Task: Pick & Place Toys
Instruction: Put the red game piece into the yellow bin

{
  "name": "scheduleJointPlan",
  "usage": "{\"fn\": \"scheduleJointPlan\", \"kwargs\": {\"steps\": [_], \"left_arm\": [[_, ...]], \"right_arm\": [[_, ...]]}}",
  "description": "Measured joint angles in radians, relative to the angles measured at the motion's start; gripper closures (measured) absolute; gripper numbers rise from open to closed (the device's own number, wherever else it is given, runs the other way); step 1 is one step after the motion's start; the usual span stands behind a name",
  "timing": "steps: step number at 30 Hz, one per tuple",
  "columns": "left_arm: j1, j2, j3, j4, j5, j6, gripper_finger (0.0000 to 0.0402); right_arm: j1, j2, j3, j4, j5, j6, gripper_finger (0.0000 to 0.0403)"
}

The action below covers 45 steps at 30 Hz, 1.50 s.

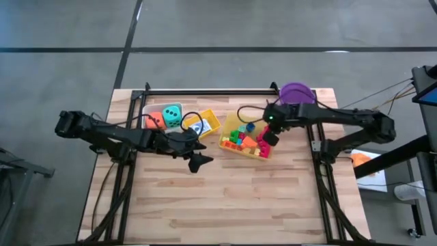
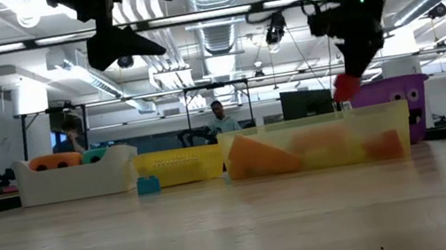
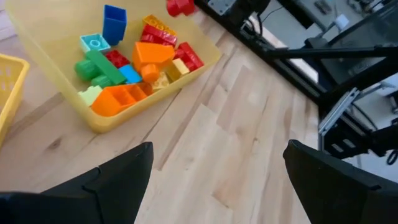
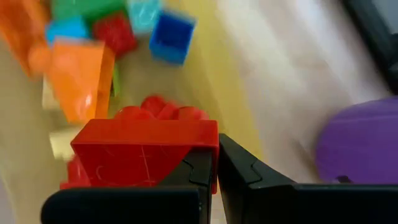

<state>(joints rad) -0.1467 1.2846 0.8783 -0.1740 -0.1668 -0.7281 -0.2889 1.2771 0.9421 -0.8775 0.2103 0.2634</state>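
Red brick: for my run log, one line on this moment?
right gripper: shut on red brick | above brick bin | left gripper: open, empty

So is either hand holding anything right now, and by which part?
The right hand pinches a red plastic brick by its edge; the left hand holds nothing.

Bare table (image 1: 232, 198) in front, bins (image 1: 244, 142) and purple bucket (image 1: 297, 93) crowding the back

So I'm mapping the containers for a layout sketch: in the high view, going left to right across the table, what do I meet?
Clear bin with the dice → yellow basket → yellow bin of bricks → purple bucket.
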Motion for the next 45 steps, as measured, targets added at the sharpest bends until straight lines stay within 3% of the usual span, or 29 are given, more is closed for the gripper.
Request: {"fn": "scheduleJointPlan", "kwargs": {"steps": [7, 11, 18, 28, 45], "left_arm": [[0.004, 0.000, 0.000, -0.021, -0.006, 0.017, 0.0045], [0.004, 0.000, 0.000, -0.022, -0.006, 0.021, 0.0045], [0.005, 0.000, 0.000, -0.028, -0.006, 0.022, 0.0045], [0.005, 0.000, 0.000, -0.045, -0.018, 0.021, 0.0045], [0.005, 0.000, 0.000, -0.080, -0.018, -0.032, 0.0045]], "right_arm": [[-0.014, 0.143, 0.013, -0.009, -0.023, -0.059, 0.0395], [-0.023, 0.190, 0.019, -0.007, 0.064, 0.021, 0.0395], [-0.049, 0.213, 0.019, 0.002, 0.096, 0.081, 0.0395], [-0.048, 0.218, -0.011, 0.061, 0.095, 0.017, 0.0395], [-0.048, 0.215, -0.085, 0.188, 0.024, -0.032, 0.0395]]}}
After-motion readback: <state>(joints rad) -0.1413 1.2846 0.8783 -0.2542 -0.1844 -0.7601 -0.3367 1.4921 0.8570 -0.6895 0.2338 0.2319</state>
